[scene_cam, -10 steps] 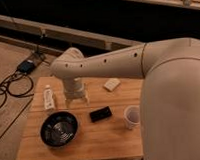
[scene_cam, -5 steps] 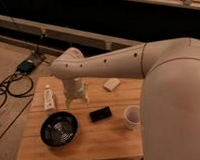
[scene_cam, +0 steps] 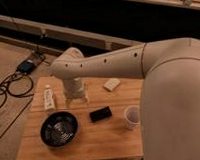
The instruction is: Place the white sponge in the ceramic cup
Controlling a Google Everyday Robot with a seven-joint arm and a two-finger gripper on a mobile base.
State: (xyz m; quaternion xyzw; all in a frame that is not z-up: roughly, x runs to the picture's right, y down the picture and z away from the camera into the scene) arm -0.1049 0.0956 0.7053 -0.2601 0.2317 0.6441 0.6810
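Almost nothing has changed over the last second: the arm keeps the same bent pose across the table (scene_cam: 111,141), and the gripper (scene_cam: 77,99) still hangs well above the back left part of the wood, pointing down, between the white tube (scene_cam: 49,98) and the sponge (scene_cam: 112,84). Its grip is open, though how wide I cannot tell from here, and nothing seems to be carried in it. The sponge lies flat near the far edge, to the right of the gripper and clearly apart from it. The cup (scene_cam: 131,116) stands upright nearer the front right, well apart from the sponge, with a small black block (scene_cam: 100,114) just to its left and the black bowl (scene_cam: 59,129) further left. So the task looks barely started: the sponge is not yet grasped, and the next move likely calls for a sideways reach to it before any carry to the cup.
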